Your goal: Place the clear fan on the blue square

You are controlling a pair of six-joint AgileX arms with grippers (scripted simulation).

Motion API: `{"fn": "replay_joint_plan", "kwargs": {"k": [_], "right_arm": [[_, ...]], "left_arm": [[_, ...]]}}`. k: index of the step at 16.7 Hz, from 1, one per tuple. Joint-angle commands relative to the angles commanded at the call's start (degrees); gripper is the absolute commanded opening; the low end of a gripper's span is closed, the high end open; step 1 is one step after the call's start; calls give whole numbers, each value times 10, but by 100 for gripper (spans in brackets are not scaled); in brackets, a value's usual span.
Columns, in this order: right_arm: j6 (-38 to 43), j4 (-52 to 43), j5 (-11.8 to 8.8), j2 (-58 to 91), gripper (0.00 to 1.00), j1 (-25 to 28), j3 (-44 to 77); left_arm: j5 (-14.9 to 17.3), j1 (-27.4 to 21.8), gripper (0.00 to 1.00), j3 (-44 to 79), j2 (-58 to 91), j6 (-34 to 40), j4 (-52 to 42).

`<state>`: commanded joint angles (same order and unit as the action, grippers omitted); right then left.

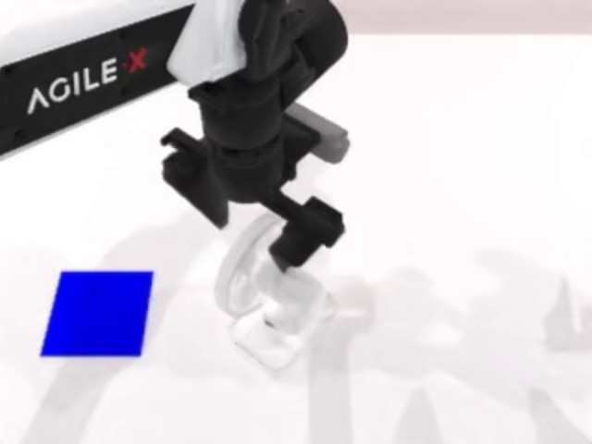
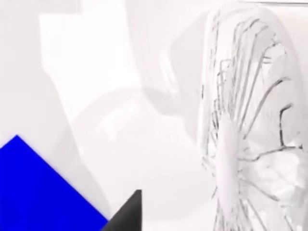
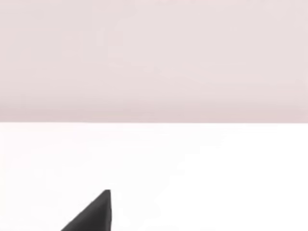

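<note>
The clear fan stands upright just left of the table's middle, its round grilled head above its clear base. My left gripper hangs right over the fan, open, with one black finger beside the motor housing. In the left wrist view the fan head fills one side, and a dark finger stands apart from its grille. The blue square lies flat at the table's left, also seen as the blue square in the wrist view. Of my right gripper, only one dark finger shows, with nothing near it.
The left arm's black link marked AGILE-X reaches in from the upper left. Soft grey shadows cross the white table. The right wrist view shows only bare table, a pale wall and one dark gripper finger.
</note>
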<state>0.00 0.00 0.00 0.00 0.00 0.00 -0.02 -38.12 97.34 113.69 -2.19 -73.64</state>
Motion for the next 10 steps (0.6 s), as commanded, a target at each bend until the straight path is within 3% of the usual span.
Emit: {"fn": "replay_joint_plan", "kwargs": {"k": [8,10], "right_arm": [[0,0,0,0,100,0,0],[0,0,0,0,100,0,0]], "left_arm": [[0,0,2,0,0,0,0],[0,0,0,0,0,0,0]]}}
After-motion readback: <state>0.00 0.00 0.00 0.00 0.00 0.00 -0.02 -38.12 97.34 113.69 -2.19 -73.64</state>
